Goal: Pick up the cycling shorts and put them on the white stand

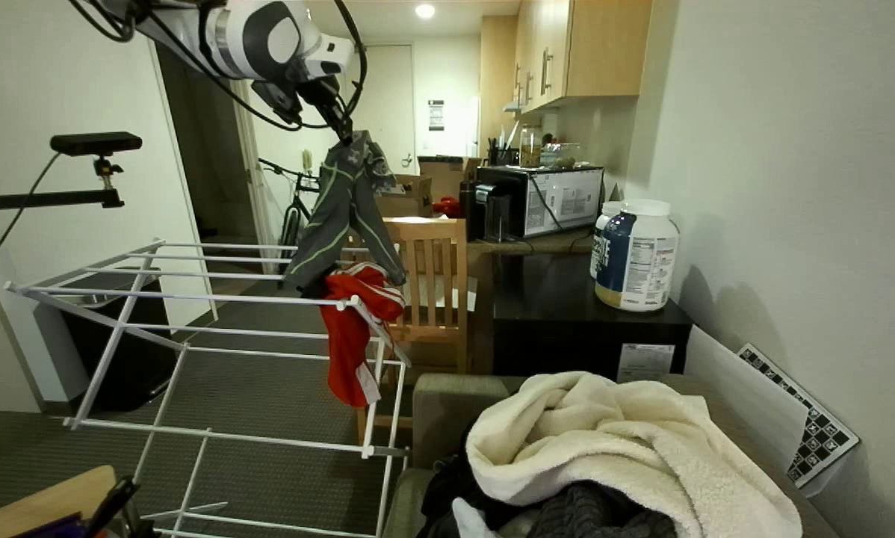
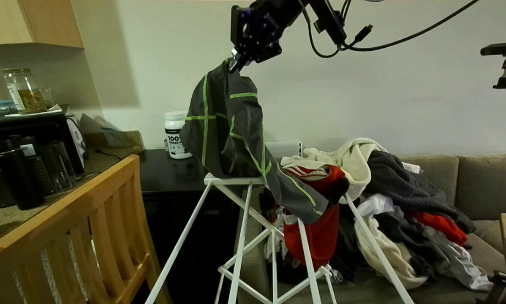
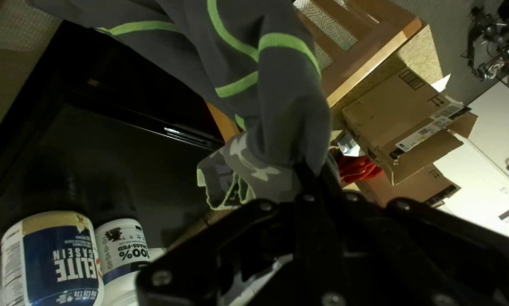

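Gripping the cycling shorts (image 2: 244, 122) near what appeared to be the waistband (image 3: 258, 172), the claw (image 1: 346, 137) was clamped on a bunch of grey fabric, so that the green-seamed legs (image 1: 322, 228) hung beneath it. This hold was probably suited to the job, since a garment taken by its upper end dropped lengthwise and could be laid across a rail (image 1: 193, 296). The cycling shorts were located at the end of the white stand (image 2: 234, 181), mostly above it, with the lower parts near the top rails. In an exterior view, one leg slanted in front of the red garment (image 2: 320, 242); the slope suggested support from below, but contact with a rail could not be confirmed. The red garment lay over the white stand with a length hanging below the top rails, presumably balanced by its own weight. The next step called for more fabric across the rails before release; an early release risked a slide to the floor (image 1: 253, 388)
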